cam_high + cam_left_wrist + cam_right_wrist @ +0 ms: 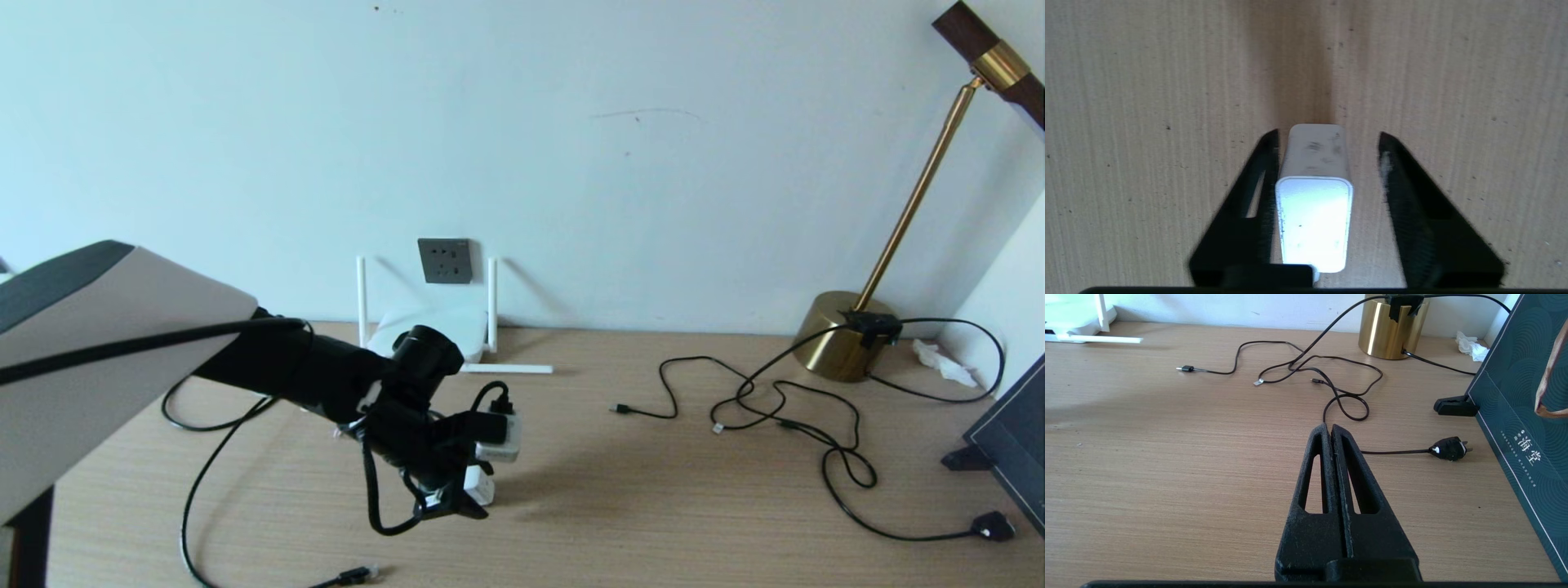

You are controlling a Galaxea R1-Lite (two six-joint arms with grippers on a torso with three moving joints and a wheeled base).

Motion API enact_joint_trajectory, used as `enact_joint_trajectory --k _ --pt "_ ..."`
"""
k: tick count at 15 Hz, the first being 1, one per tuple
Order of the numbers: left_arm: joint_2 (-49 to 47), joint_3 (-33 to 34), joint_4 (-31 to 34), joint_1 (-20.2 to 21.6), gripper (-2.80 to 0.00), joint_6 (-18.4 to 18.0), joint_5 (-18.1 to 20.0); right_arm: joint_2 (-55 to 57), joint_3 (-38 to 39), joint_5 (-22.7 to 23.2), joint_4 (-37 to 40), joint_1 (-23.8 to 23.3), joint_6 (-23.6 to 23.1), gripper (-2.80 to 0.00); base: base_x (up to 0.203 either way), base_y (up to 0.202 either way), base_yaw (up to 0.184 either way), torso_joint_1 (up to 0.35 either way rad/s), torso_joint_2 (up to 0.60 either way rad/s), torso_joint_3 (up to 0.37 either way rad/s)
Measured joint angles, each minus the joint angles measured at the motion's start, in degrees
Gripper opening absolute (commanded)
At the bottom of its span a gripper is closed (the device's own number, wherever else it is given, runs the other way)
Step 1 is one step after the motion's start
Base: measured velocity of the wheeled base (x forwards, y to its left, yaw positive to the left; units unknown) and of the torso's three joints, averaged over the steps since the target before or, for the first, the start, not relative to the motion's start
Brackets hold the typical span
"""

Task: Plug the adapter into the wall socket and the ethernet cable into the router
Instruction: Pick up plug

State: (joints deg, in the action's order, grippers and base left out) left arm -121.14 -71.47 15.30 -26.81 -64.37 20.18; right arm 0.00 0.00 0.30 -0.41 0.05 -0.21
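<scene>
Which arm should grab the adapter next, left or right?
Left. The left gripper already straddles the adapter on the desk, one finger touching, the other with a gap. The right gripper sits shut over bare desk, away from it.

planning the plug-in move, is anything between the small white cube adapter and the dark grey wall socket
The flat white router with slim antennas sits on the desk right below the dark grey wall socket. The left gripper straddles the white cube adapter; otherwise nothing visible blocks the way.
</scene>
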Motion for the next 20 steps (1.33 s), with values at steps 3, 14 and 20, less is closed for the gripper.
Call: enact_joint_trajectory --k 3,14,20 --pt "0.71 1.26 -0.04 0.00 -2.80 -0.59 0.00 0.00 0.00 0.02 0.00 0.00 0.03 -2.80 0.000 0.000 0.000 0.000 0.00 0.000" --pt "8.38 7.09 2.78 5.84 -2.80 -0.35 0.51 0.00 0.00 0.00 0.00 -0.02 0.00 -2.80 0.000 0.000 0.000 0.000 0.00 0.000" --pt "12.32 16.26 2.01 11.57 -2.80 3.60 0.71 0.00 0.00 -0.03 0.01 -0.02 0.01 -2.80 0.000 0.000 0.000 0.000 0.00 0.000"
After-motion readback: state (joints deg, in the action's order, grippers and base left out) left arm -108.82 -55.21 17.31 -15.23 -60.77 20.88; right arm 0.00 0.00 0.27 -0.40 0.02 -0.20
